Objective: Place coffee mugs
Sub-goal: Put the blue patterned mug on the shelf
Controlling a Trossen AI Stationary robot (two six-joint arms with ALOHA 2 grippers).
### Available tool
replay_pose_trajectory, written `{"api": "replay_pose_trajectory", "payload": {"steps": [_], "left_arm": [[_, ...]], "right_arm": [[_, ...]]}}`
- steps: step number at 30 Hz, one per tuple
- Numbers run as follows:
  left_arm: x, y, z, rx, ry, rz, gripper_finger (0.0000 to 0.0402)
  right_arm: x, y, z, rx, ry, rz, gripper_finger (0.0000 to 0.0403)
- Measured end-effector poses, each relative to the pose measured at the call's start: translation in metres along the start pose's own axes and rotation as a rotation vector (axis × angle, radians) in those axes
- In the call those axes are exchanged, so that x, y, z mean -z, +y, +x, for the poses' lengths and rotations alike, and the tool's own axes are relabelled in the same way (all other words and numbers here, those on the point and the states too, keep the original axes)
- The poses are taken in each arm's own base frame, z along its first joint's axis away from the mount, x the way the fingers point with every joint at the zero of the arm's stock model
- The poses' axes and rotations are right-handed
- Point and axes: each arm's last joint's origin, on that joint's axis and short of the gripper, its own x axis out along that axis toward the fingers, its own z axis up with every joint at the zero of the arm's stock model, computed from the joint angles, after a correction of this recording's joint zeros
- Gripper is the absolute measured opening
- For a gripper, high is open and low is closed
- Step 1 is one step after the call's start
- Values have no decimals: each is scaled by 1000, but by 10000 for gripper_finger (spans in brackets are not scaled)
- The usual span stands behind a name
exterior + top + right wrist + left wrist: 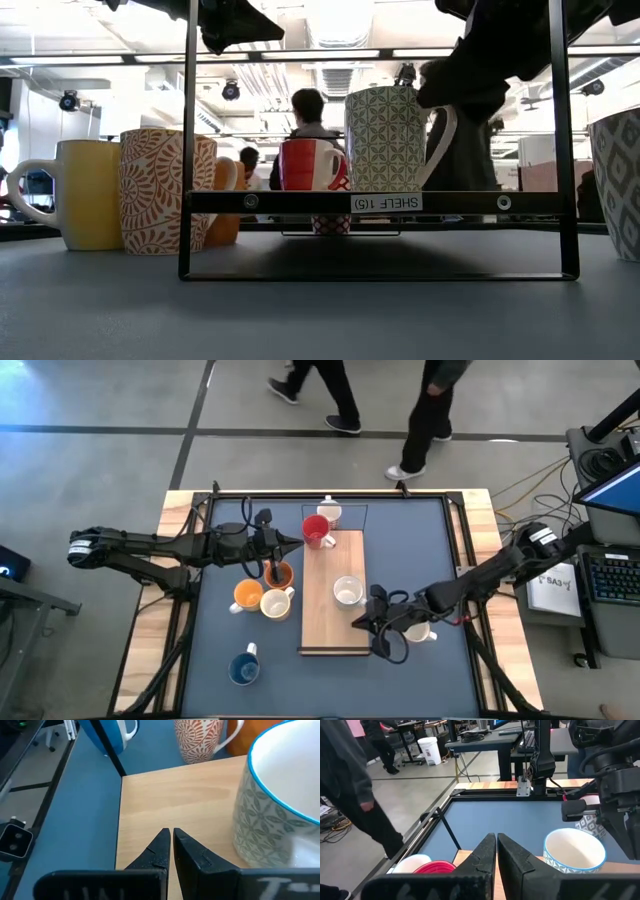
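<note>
The blue table mat (pixel 400 540) carries a raised wooden shelf board (pixel 330 625) running down its middle, and the mugs are split between the two. On the board stand the red mug (pixel 316 531) at its far end and the green-patterned white mug (pixel 347 591) about halfway along; a small white mug (pixel 329 511) sits on the mat just beyond the board's far edge. Off the board's left edge cluster a dark orange mug (pixel 279 574), an orange mug (pixel 247 596) and a cream patterned mug (pixel 275 604), with the blue mug (pixel 243 669) alone toward the mat's near left corner and another white mug (pixel 420 631) right of the board, partly under the right arm. The right gripper (pixel 170 840) hangs over the board just beside the green-patterned mug, fingers pressed together and holding nothing; the left gripper (pixel 496 845) hovers by the board's left edge between the red mug and the dark orange one, fingers likewise together and empty. The step in hand looks like fetching the next mug: the fingers should part before descending, then close on a rim or handle without nudging neighbours, which is hardest in the touching left cluster. The board's near half is bare and offers the freest landing room; the shelf's thin black frame (pixel 370 202) is an edge to lift clear over.
</note>
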Motion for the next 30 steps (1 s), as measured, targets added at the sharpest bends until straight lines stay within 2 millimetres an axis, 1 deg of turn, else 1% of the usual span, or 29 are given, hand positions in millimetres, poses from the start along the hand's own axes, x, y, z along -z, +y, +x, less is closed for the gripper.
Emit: {"api": "replay_pose_trajectory", "payload": {"steps": [7, 12, 19, 30], "left_arm": [[0, 0, 0, 0, 0, 0, 0], [0, 0, 0, -1, 0, 0, 0], [0, 0, 0, -1, 0, 4, 0], [0, 0, 0, 0, 2, 4, 0]], "right_arm": [[4, 2, 15, -12, -30, -36, 11], [5, 0, 21, -11, -47, -27, 11], [1, -6, 20, 8, -51, -16, 11], [0, -16, 22, 73, -30, -37, 11]]}}
